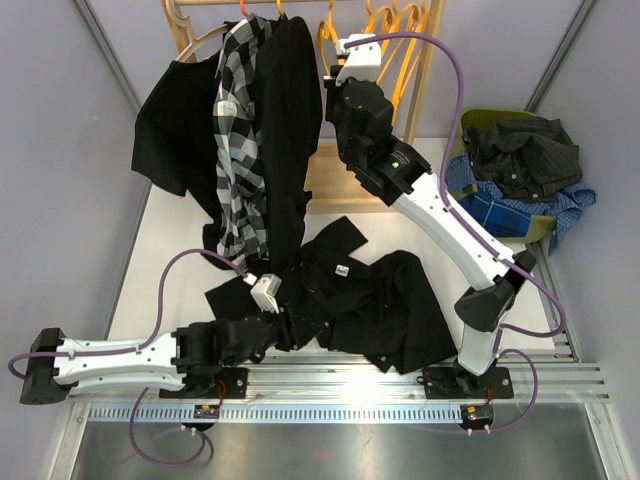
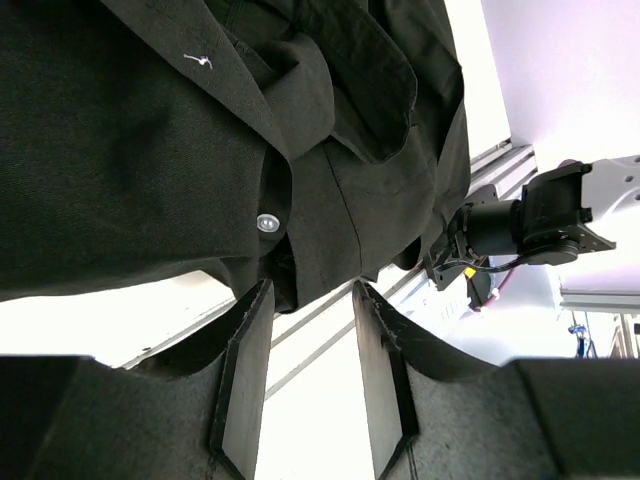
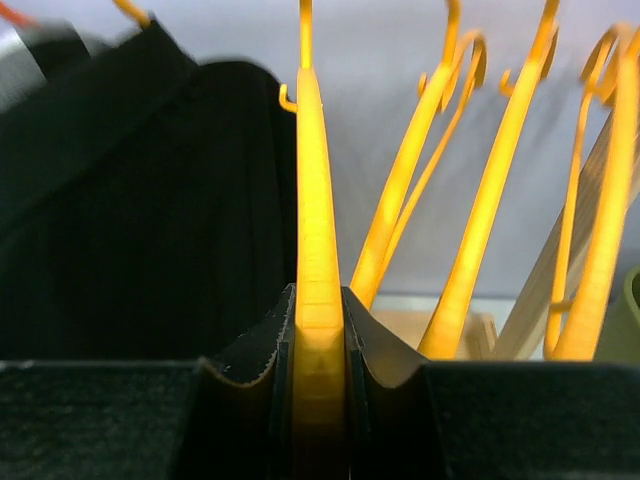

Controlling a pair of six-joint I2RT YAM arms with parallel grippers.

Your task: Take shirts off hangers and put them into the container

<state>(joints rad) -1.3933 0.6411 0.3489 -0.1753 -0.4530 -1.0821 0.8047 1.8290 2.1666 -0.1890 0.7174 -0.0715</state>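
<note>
While your right gripper is pinched tight on the flat arm of a thin bright orange plastic hanger up at the pale wooden rack, probably to steady it or lift it off, your left gripper sits low over the table. Its fingers are partway apart with nothing between them. The hem of the limp black cloth shirt sprawled on the table lies just past their tips, so you look set to take hold of it there. Your olive-green plastic tub stands at the far right, heaped with clothes. On the rack hang a black-and-white checked shirt and plain black ones. The tabletop is white and matte, and the walls are pale lilac-grey.
</note>
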